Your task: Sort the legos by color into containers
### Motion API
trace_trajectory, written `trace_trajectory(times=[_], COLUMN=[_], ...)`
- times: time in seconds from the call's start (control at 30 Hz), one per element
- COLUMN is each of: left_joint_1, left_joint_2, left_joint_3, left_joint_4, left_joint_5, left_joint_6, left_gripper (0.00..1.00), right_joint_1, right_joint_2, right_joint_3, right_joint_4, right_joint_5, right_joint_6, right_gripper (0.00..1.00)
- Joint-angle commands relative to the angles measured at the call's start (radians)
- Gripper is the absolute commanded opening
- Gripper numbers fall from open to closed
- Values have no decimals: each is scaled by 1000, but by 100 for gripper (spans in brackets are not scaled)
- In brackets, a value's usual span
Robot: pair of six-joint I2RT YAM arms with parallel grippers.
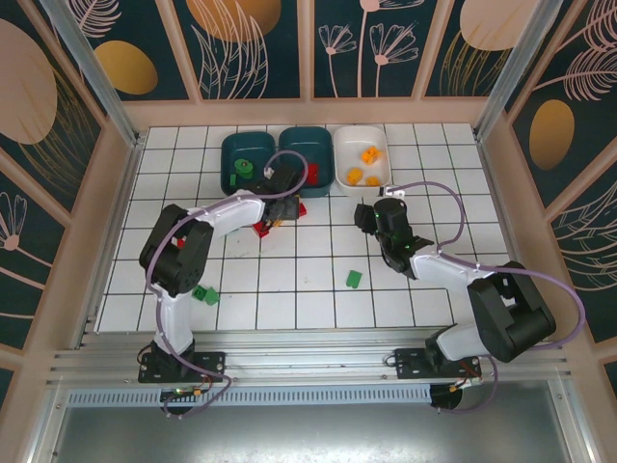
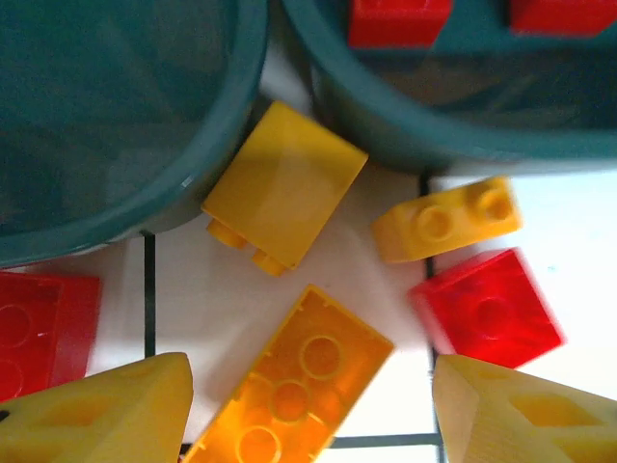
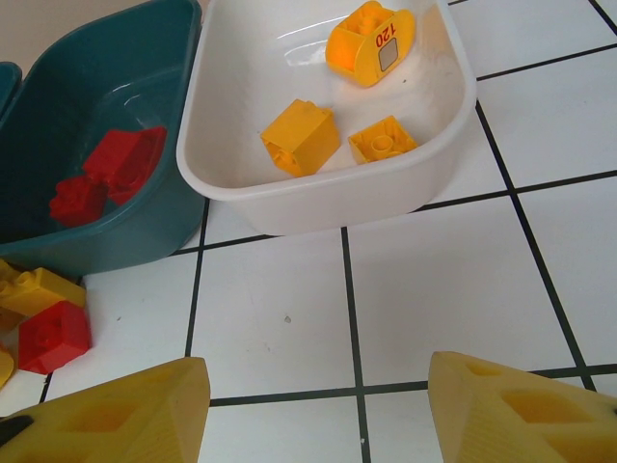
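The left gripper (image 2: 308,410), jaws apart, hovers over a long yellow brick (image 2: 289,386) among loose legos (image 2: 487,309) on the near side of two teal tubs (image 2: 415,135), while the right gripper (image 3: 318,405), likewise spread and empty, hangs near the white tub (image 3: 328,207) of yellow bricks (image 3: 301,137).

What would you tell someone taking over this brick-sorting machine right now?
Left tool: open, hovering over unsorted yellow bricks and unsorted red bricks in front of the left teal tub and middle teal tub.
Right tool: open, empty, facing the white tub.
Done: green bricks in the left teal tub, sorted red bricks in the middle one, three yellow pieces in the white tub.
Left: that pile, a stray green brick, a second green brick.
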Motion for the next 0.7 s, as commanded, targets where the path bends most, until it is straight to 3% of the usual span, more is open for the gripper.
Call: trace_trajectory(times=[0.0, 0.17, 0.27, 0.6, 0.63, 0.67], left_joint_1=[4, 3, 2, 3, 3, 2], left_joint_2=[19, 37, 45, 26, 22, 12], left_joint_3=[-11, -36, -44, -111, -116, -120], left_joint_4=[2, 63, 80, 84, 83, 80], left_joint_5=[-51, -21, -28, -34, -33, -28], left_joint_6=[145, 198, 203, 205, 202, 200], left_gripper=[66, 63, 52, 51, 46, 32], right_joint_1=[3, 5, 5, 6, 6, 6], right_joint_2=[4, 9, 11, 10, 9, 8], right_joint_3=[-8, -7, -7, -7, -8, -8], right_joint_4=[29, 31, 31, 30, 31, 32], right_joint_5=[13, 12, 15, 20, 21, 23], right_joint_6=[12, 12, 10, 9, 9, 8], right_gripper=[62, 62, 62, 62, 62, 62])
